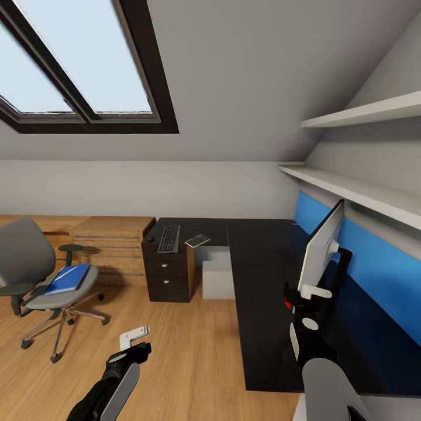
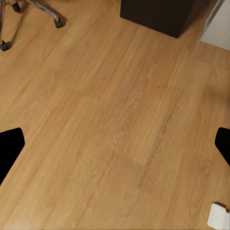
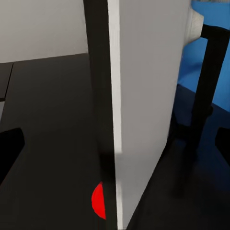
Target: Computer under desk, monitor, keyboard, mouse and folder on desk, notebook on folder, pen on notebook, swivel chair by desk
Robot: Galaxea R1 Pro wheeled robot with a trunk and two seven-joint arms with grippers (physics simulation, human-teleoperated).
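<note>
A blue folder [image 1: 68, 278] lies on the grey swivel chair [image 1: 35, 269]. The left gripper [image 1: 133, 341] hangs open over the wooden floor [image 2: 115, 124]. Farther right, a dark keyboard [image 1: 169, 238] rests on the black desk [image 1: 263, 275]. The right gripper [image 1: 309, 295], fingers apart, straddles the thin white monitor [image 1: 320, 251].

Both arms have glossy black joints and housings with smooth light-grey shell panels along the forearms. The left gripper [image 1: 135, 334] ends in short white fingers on a black wrist block. The right gripper [image 1: 314, 292] has white fingers too, with a round white cap beside the black wrist.
</note>
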